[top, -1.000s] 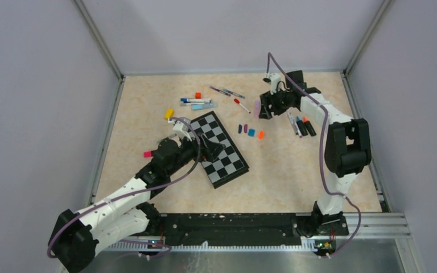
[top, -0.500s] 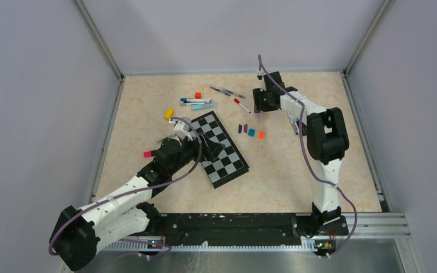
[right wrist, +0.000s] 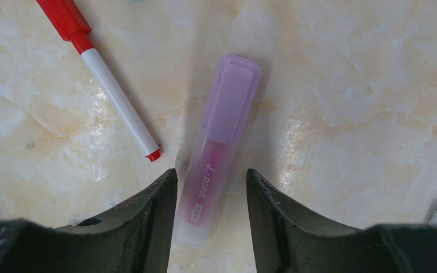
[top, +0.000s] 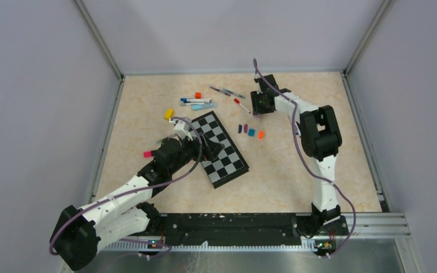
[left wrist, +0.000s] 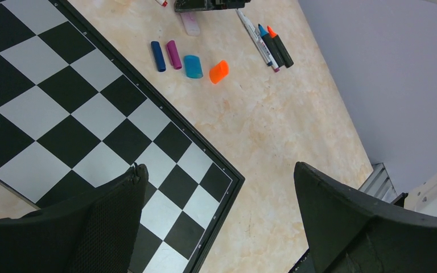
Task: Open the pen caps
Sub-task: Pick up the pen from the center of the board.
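Presently right end effector [right wrist: 211,177] straddles highlighter [right wrist: 213,162], lilac cap [right wrist: 231,102] on

Red plastic cap [right wrist: 62,17] of white pen [right wrist: 119,102] cropped at top edge, R wrist; black-white chequered board [left wrist: 62,114] cropped top/left, L wrist.

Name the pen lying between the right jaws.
The lilac-capped highlighter, its barrel end between the jaws of the right gripper; the red-and-white pen lies outside them.

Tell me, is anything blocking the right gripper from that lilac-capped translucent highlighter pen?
Nothing visible does. The right gripper straddles the body of the lilac-capped translucent highlighter pen, short of its lilac cap. A red-and-white plastic pen lies beside it, not touching.
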You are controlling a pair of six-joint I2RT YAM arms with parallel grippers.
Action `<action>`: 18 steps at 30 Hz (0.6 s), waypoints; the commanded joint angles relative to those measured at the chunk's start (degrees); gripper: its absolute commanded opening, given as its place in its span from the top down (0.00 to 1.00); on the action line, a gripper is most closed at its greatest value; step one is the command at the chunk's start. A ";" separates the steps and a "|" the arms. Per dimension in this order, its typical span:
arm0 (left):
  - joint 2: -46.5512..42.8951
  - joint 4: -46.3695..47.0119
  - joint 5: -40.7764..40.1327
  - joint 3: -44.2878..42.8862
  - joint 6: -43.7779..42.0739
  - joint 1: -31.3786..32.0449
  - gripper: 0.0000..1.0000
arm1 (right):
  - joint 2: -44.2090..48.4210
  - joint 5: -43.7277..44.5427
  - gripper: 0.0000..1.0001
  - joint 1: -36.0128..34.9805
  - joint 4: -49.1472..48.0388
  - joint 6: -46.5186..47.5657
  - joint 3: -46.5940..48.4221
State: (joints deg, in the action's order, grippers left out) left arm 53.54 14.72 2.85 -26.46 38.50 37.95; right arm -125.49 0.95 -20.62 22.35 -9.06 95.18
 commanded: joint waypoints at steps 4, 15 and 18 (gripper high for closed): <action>0.07 1.39 -0.15 -1.58 -1.06 -0.38 0.01 | -1.31 3.73 0.54 -1.11 0.68 0.72 2.00; 0.10 2.55 1.22 -1.49 -0.68 -0.51 0.01 | -0.10 4.73 0.82 -1.09 1.65 4.16 -0.62; -0.01 3.59 2.26 -1.33 -0.15 -0.50 0.01 | 0.95 6.17 0.90 -1.02 1.58 7.14 -0.95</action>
State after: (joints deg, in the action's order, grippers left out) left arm 53.89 15.00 3.60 -26.46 38.28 37.76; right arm -125.89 4.60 -21.23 22.44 -5.85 95.26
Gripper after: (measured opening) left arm 0.987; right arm 0.269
